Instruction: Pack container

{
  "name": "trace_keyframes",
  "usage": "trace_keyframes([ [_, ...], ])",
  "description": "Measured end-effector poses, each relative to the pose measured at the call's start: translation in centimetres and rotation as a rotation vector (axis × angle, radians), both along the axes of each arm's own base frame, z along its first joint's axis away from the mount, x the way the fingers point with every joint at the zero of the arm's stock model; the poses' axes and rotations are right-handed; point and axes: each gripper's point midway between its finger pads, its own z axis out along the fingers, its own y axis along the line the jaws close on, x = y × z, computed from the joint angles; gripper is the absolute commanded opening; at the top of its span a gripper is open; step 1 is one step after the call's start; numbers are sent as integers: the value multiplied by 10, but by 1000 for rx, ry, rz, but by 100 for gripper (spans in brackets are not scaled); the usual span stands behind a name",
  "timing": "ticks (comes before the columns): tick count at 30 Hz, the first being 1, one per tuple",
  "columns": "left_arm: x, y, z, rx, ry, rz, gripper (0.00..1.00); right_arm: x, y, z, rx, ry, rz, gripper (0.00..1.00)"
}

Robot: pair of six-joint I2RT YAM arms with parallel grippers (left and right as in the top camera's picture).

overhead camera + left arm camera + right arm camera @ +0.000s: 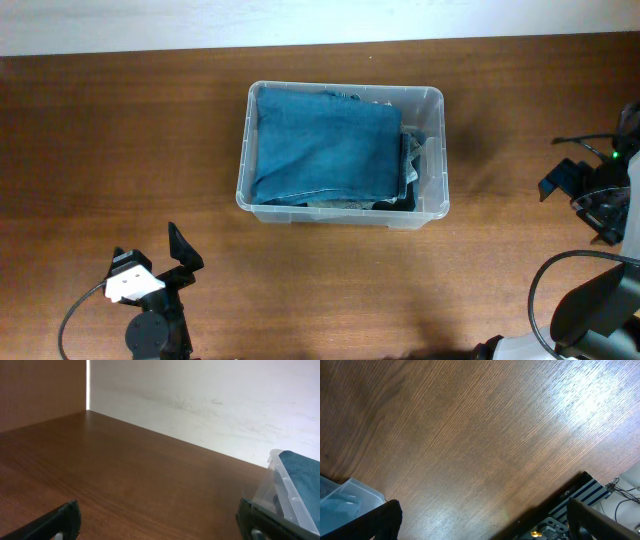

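Overhead view of a dark wooden table [120, 150]. The container [243, 150], a clear plastic bin with rounded corners, sits just toward 12 o'clock from the table's middle, long side running 9 to 3 o'clock. A folded blue denim garment [325, 140] fills most of it, lying flat. A darker garment [411, 170] is bunched in the strip at the bin's 3 o'clock end, some of it riding up near the rim.

The left gripper [159, 507] is low at 7 o'clock, well apart from the bin. Its wrist camera shows its two fingers spread wide with nothing between them, and the bin's corner at the frame's 4 o'clock edge. The right gripper [484, 505] is at the table's 3 o'clock edge, also well apart from the bin. Its fingers are likewise spread wide and hold nothing, with a bin corner at 8 o'clock in its view.

No other loose item shows, so packing looks close to done. What probably remains is settling the bunched dark cloth. To do that well, the right arm, being nearer that end, should come down from above inside the rim, press the cloth gently with its fingers brought together, and avoid nudging the bin wall or dragging the denim out of its fold
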Motion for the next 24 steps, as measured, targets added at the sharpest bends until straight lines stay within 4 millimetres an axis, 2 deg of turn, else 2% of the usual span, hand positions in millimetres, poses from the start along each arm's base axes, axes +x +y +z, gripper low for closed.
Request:
trace_keyframes([
  [24,0,0,0,0,0,0,99,0,0,3,-5,-9,0,98],
])
